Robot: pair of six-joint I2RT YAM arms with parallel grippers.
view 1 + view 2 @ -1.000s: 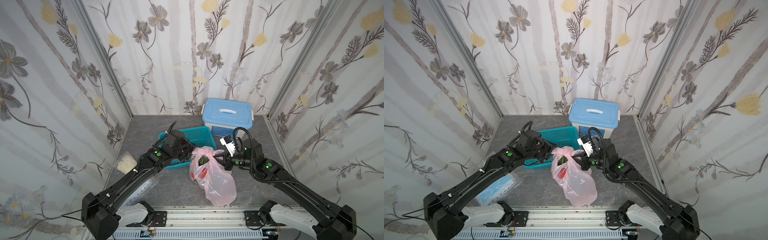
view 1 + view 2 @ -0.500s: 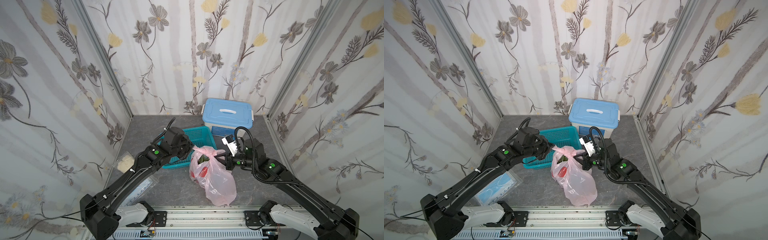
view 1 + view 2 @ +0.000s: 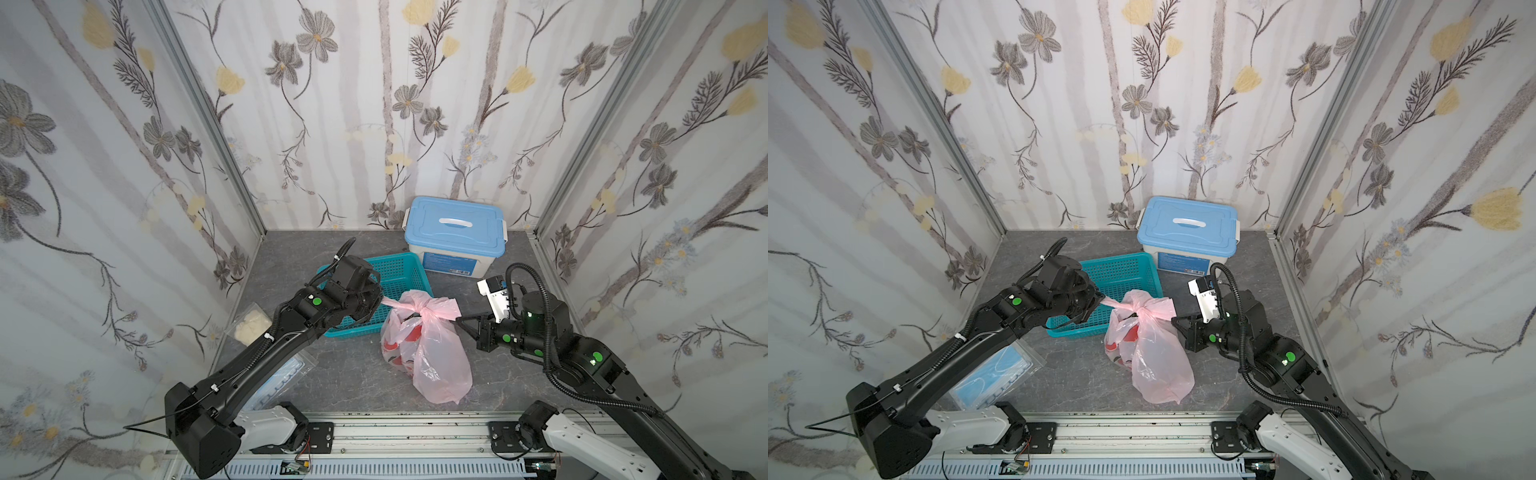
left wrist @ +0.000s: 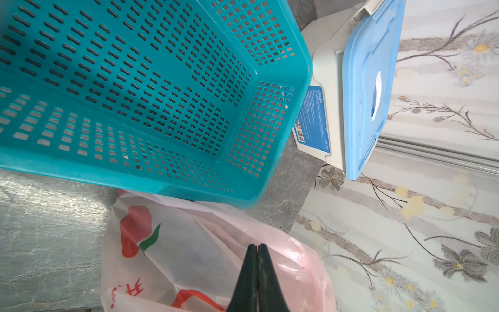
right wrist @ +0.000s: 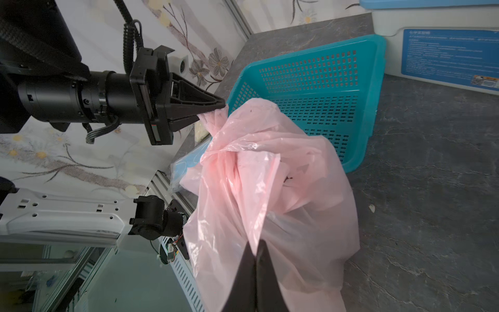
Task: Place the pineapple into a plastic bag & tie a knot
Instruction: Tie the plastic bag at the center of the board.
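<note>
The pink plastic bag stands on the grey table, in front of the teal basket in both top views. Its handles are bunched into a knot with one end sticking out to each side. My left gripper is shut on the left end, which also shows in the right wrist view at the left gripper. My right gripper is shut on the right end, a pink strip running into the gripper. The bag's film hides the pineapple. The left gripper is pressed shut over the bag.
A teal basket sits just behind the bag, under my left wrist. A blue-lidded white box stands at the back wall. A clear pouch of white lumps and a packet of blue masks lie at the left. Walls close three sides.
My left gripper has shut on the bag's left handle end. My right gripper has drawn away sideways, and the handles have pulled into a tighter bunch.
</note>
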